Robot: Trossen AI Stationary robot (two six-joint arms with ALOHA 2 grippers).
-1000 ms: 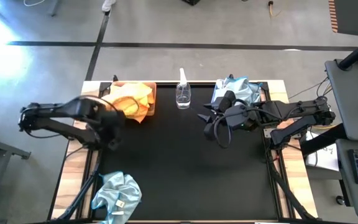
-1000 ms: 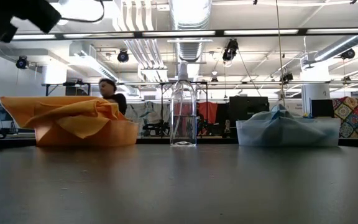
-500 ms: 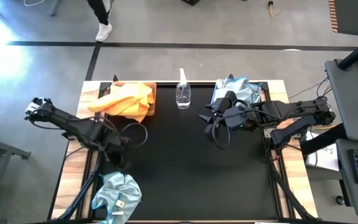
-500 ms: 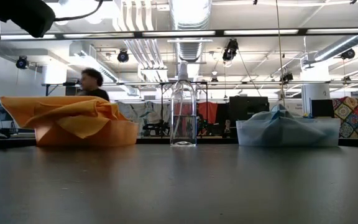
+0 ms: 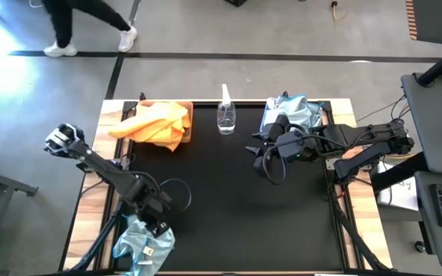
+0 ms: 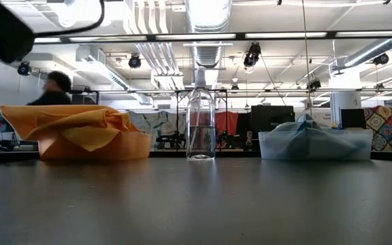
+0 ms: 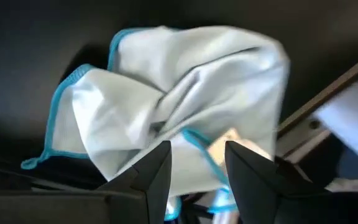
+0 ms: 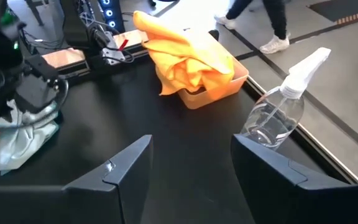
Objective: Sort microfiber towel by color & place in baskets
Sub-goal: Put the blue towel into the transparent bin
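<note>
One pale blue towel (image 5: 140, 245) with a white tag (image 7: 229, 140) lies crumpled at the table's near left corner. My left gripper (image 5: 158, 226) is open and points down right over it, its fingers (image 7: 157, 168) still above the cloth. Orange towels (image 5: 159, 123) are heaped in the tan basket (image 6: 90, 146) at the far left. Pale blue towels (image 5: 294, 111) fill the grey-blue basket (image 6: 315, 146) at the far right. My right gripper (image 5: 261, 157) waits open, just in front of that basket. My left gripper stands open over the middle of the pale blue towel (image 7: 166, 106), coming from above.
A clear spray bottle (image 5: 226, 115) stands upright at the far edge between the two baskets. The black mat (image 5: 229, 199) between the arms is bare. A person (image 6: 53, 92) walks in the room beyond the table.
My left arm has swung from the tan basket toward the table's near edge and come down over the pale blue towel at the near left corner. The towel has not moved. A person has walked across the room behind.
</note>
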